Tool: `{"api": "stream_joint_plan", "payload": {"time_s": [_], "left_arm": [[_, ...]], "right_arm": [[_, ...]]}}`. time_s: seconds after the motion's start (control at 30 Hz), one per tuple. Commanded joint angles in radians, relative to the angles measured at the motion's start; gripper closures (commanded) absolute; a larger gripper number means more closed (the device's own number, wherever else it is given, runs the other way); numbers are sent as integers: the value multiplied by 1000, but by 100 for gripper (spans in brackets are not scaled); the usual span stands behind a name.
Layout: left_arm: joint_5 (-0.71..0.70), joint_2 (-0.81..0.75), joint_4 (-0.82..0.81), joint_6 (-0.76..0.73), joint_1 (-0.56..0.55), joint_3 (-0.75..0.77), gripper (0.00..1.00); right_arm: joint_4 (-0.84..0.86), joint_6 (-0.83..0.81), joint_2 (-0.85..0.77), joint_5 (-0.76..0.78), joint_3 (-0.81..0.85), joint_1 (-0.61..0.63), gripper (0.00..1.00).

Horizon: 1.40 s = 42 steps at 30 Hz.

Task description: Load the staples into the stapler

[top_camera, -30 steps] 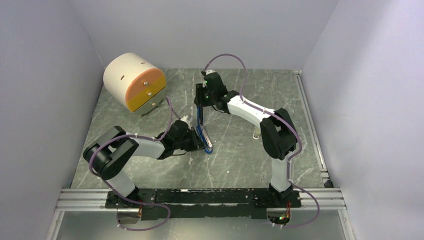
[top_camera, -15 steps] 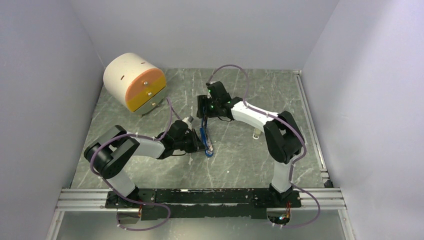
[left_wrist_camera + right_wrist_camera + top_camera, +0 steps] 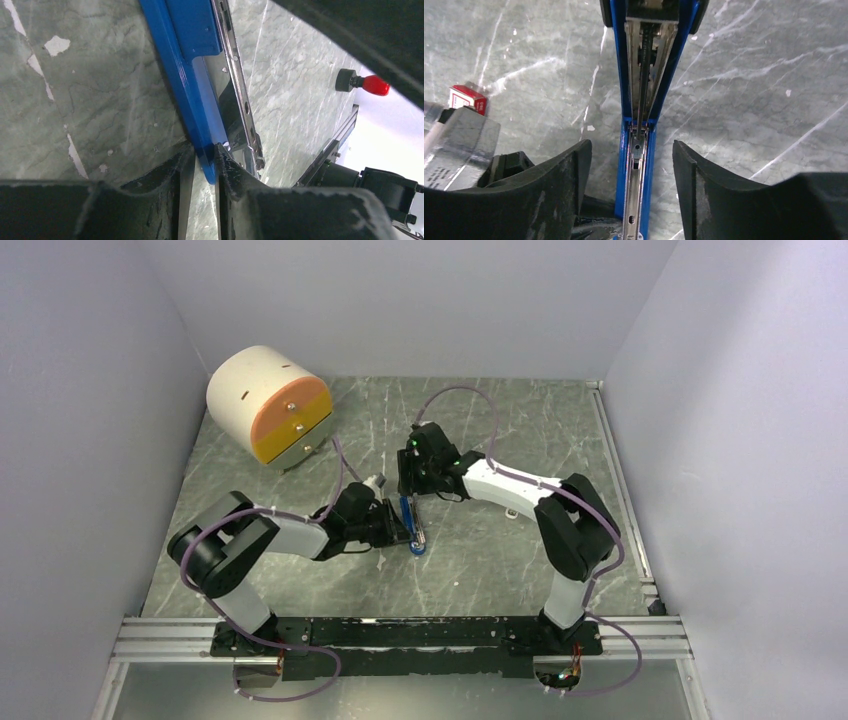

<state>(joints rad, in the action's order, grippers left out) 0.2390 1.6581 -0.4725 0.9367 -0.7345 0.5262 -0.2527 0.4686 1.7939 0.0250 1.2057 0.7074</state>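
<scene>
Stapler [image 3: 412,525] lay opened on the worktop [image 3: 480,570], between both arms. Our left claw [image 3: 204,160] was clamped on its blue edge; our right claw [image 3: 631,155] stood apart astride the channel [image 3: 641,60], touching nothing. We judged the left should hold firm, so the channel would not tip during loading.

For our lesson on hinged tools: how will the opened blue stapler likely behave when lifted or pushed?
The stapler looks hard plastic and metal, probably stiff. Hinged open, its halves may swing. Slim, it would likely pivot if nudged off-centre.
</scene>
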Motion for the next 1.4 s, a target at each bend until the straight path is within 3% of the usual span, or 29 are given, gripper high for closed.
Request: {"api": "stream_joint_plan", "payload": {"time_s": [0.0, 0.2, 0.6, 0.73, 0.93, 1.37], "left_arm": [[-21, 8, 126, -30, -1, -62, 71], [-23, -6, 114, -11, 3, -79, 77], [-31, -52, 103, 4, 13, -104, 74], [-61, -99, 125, 1, 16, -114, 69], [-165, -217, 208, -19, 15, -127, 53], [-422, -503, 450, -39, 15, -109, 41]], "right_arm": [[-8, 37, 9, 54, -22, 13, 38], [-16, 36, 54, 56, -19, 35, 47], [-18, 26, 93, 63, -13, 72, 44], [-43, 27, 122, 118, 6, 89, 57], [-68, 39, 155, 200, 48, 110, 76], [-18, 43, 312, 337, 286, 110, 79]]}}
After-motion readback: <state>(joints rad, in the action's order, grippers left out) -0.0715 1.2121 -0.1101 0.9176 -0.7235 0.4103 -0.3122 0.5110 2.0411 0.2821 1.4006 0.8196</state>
